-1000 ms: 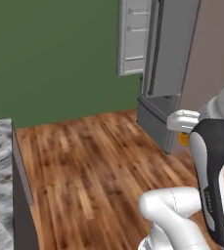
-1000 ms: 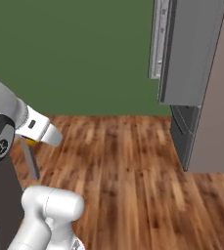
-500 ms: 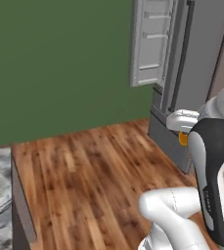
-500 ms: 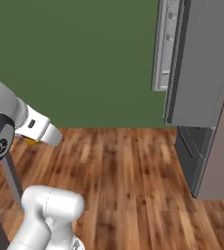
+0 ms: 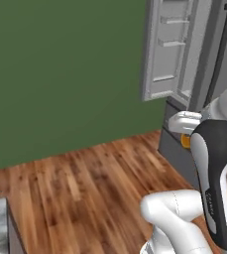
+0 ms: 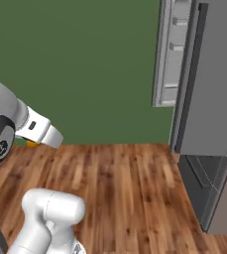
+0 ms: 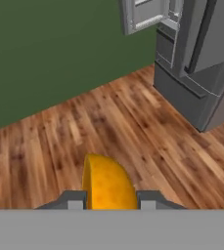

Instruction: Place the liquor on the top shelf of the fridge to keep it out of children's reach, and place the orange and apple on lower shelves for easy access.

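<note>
Hand view: we see gripper [image 7: 108, 200] clamped on orange [image 7: 106, 183], bottom centre; fridge [image 7: 196, 68] upper right, well apart across wooden floor [image 7: 84, 127]; open door [image 7: 145, 14] top centre; we judge approach runs up-right.

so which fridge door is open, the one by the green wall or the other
The door by the green wall is swung open, its inner racks showing; the other door, with the dark bar handle, looks open too.

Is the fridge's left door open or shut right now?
Open. The fridge has its left door swung out, inner racks facing the room; hand view shows it ajar too. The right door looks open too.
</note>
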{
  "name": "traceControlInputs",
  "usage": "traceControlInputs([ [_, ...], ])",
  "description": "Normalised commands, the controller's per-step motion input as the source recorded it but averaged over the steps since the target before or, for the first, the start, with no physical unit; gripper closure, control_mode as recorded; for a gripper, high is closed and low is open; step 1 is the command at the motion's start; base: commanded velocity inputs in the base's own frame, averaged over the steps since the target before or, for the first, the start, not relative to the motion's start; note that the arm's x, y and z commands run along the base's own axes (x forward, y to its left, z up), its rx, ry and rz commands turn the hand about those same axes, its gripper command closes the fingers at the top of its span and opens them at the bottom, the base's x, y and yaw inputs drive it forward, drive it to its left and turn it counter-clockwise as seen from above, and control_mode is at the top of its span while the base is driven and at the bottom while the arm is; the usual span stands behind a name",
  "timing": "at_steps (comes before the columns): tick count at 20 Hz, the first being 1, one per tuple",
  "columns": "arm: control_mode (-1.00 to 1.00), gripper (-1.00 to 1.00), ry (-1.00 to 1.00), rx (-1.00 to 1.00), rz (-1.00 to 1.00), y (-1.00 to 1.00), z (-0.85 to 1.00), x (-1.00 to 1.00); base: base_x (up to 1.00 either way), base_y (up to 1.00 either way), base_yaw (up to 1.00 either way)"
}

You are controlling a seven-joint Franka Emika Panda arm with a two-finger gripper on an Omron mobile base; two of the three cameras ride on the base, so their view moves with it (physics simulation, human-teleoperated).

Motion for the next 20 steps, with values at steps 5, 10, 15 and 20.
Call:
traceControlInputs([
  [5, 1.0, 1.0, 0.0, 0.0, 0.0, 0.0, 0.0, 0.0, 0.77, -0.03, -0.2],
  [10, 1.0, 1.0, 0.0, 0.0, 0.0, 0.0, 0.0, 0.0, 0.63, -0.05, -0.28],
  [15, 1.0, 1.0, 0.0, 0.0, 0.0, 0.0, 0.0, 0.0, 0.63, 0.0, -0.34],
  [20, 1.0, 1.0, 0.0, 0.0, 0.0, 0.0, 0.0, 0.0, 0.66, 0.0, -0.36],
])
